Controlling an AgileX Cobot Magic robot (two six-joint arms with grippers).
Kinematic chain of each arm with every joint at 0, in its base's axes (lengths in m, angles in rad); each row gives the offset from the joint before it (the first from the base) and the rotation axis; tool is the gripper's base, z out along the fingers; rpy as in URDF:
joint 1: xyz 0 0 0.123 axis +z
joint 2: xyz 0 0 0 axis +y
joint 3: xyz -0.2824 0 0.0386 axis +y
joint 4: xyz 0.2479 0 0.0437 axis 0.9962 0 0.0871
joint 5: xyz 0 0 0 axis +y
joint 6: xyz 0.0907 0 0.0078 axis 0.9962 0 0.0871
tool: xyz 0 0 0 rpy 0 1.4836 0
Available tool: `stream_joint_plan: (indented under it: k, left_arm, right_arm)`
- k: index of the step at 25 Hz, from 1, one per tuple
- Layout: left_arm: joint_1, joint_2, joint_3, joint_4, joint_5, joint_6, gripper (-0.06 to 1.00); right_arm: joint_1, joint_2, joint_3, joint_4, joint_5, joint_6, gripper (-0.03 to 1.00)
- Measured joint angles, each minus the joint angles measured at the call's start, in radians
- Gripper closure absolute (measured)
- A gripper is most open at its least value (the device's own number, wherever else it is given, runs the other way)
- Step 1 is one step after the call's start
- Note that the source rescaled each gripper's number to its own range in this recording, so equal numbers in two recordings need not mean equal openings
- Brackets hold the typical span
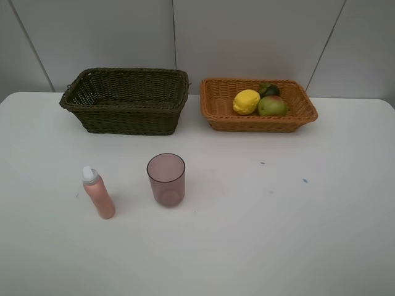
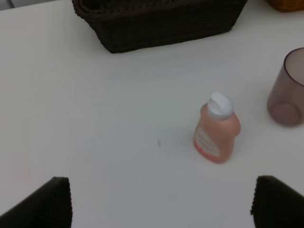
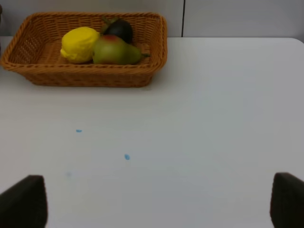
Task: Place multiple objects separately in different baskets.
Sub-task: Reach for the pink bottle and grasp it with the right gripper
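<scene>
The pink bottle (image 1: 99,194) stands upright on the table (image 1: 278,216) in front of the dark basket (image 1: 129,120), with the mauve cup (image 1: 166,179) near it; the lemon (image 1: 246,102), pear (image 1: 271,106) and mangosteen (image 1: 269,90) lie in the orange basket (image 1: 259,123). The left gripper (image 2: 161,204) and the right gripper (image 3: 156,204) both have fingers spread wide, holding nothing. The bottle looks light, smooth and easy to tip, so a pinch across its body below the white cap seems safest. The cup is likely thin, slick and slightly springy; a grip over one wall at the rim should hold it

I see lemon (image 1: 246,102), pear (image 1: 271,106) and mangosteen (image 1: 269,90) together in the orange basket (image 1: 216,110) — bottle (image 1: 99,193) and cup (image 1: 166,179) upright before the dark basket (image 1: 129,121).
</scene>
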Motion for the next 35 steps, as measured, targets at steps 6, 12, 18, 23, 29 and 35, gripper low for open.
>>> stream_joint_plan:
  k: [6, 12, 18, 23, 29, 35]
  left_arm:
    - [0.000, 0.207, -0.099, -0.032, 0.000, 0.000, -0.06]
    - [0.000, 0.407, -0.194, -0.044, -0.001, -0.056, -0.06]
    - [0.000, 0.587, -0.261, -0.061, -0.002, -0.169, -0.06]
    - [0.000, 0.724, -0.283, -0.081, -0.006, -0.284, -0.06]
    - [-0.001, 0.855, -0.283, -0.092, -0.022, -0.337, -0.06]
    - [-0.001, 0.945, -0.283, -0.111, -0.045, -0.343, -0.06]
  right_arm:
    - [0.000, 0.000, 0.000, 0.000, 0.000, 0.000, -0.03]
    - [0.000, 0.000, 0.000, 0.000, 0.000, 0.000, -0.03]
    - [0.000, 0.000, 0.000, -0.001, 0.000, 0.000, -0.03]
    - [0.000, 0.000, 0.000, -0.001, 0.000, 0.000, -0.03]
    - [0.000, 0.000, 0.000, -0.001, 0.000, 0.000, -0.03]
    - [0.000, 0.000, 0.000, -0.001, 0.000, 0.000, -0.03]
